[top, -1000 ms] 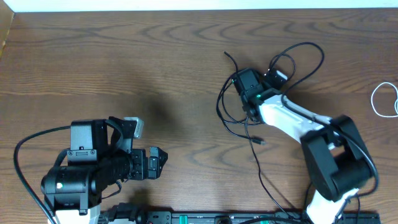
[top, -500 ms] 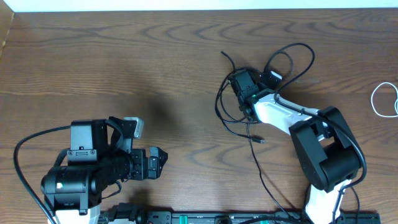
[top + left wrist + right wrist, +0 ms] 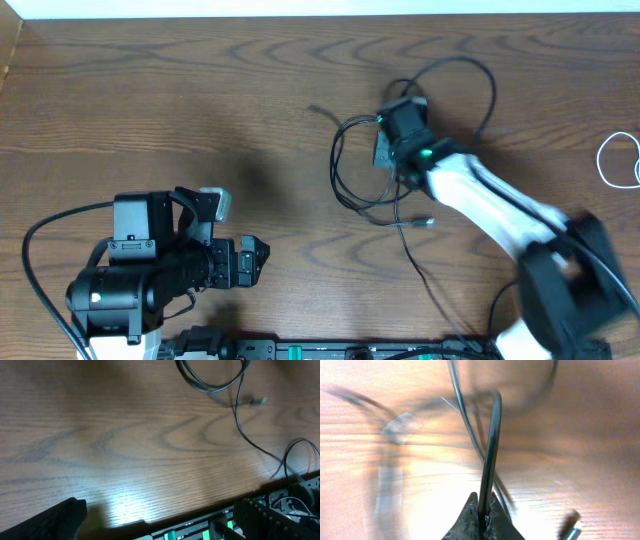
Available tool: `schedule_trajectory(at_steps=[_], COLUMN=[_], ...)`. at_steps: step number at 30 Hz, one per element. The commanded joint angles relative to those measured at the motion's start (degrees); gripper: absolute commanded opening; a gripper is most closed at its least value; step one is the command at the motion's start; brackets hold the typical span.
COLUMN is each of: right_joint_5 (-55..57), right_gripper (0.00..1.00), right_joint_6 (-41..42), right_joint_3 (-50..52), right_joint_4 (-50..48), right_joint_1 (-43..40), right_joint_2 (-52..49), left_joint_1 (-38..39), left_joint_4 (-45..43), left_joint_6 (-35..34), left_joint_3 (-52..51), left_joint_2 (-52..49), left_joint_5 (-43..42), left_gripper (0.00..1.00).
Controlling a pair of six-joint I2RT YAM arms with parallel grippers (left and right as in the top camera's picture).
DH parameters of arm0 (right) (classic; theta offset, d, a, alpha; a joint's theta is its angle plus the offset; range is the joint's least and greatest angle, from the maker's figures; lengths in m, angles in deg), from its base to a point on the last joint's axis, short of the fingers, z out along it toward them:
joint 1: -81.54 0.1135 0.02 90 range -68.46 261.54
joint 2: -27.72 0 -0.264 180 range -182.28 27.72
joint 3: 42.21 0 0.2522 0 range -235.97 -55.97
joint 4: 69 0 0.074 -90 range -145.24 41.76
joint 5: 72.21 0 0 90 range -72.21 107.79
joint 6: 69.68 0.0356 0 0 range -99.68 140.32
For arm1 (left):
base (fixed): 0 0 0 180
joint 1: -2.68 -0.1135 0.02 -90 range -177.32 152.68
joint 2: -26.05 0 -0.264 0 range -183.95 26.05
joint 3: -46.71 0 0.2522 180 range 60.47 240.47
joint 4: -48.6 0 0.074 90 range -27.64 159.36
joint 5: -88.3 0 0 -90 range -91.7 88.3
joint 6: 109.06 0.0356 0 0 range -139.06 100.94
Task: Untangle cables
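Note:
Several thin black cables (image 3: 337, 170) lie tangled on the wooden table right of centre, with one plug end (image 3: 428, 223) loose below the tangle. My right gripper (image 3: 388, 140) sits over the tangle. In the right wrist view it (image 3: 483, 512) is shut on one black cable (image 3: 492, 445) that rises straight out of the fingertips, with other strands blurred behind. A white cable (image 3: 618, 160) lies at the right edge. My left gripper (image 3: 252, 262) is open and empty at the front left. The left wrist view shows its fingers (image 3: 47, 520) far apart, with a cable loop (image 3: 210, 386) in the distance.
The thick black cable (image 3: 40, 270) of the left arm's base curves at the front left. A dark rail with green parts (image 3: 330, 350) runs along the table's front edge. The right arm (image 3: 500, 210) reaches diagonally from the front right corner.
My right gripper has closed on a black cable and shifted a little up the table. The tangle has spread to the left, one loose end sliding left. The right arm is blurred.

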Motion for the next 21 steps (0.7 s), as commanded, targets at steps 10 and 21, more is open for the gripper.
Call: schedule_trajectory(at_steps=[10, 21], right_joint_5=[-17.2, -22.43], right_gripper=[0.01, 0.01], right_joint_6=[-13.51, -13.51], right_joint_3=[-9.16, -9.14], right_joint_4=[-2.27, -0.33], right_joint_1=[0.98, 2.75], right_joint_2=[32.85, 34.25], left_joint_1=[-0.17, -0.13], left_joint_4=[-6.19, -11.89], left_joint_6=[1.18, 15.37], left_joint_3=[-0.04, -0.02], left_joint_2=[-2.08, -5.16], left_joint_5=[-11.26, -32.96], left_gripper=[0.99, 0.96])
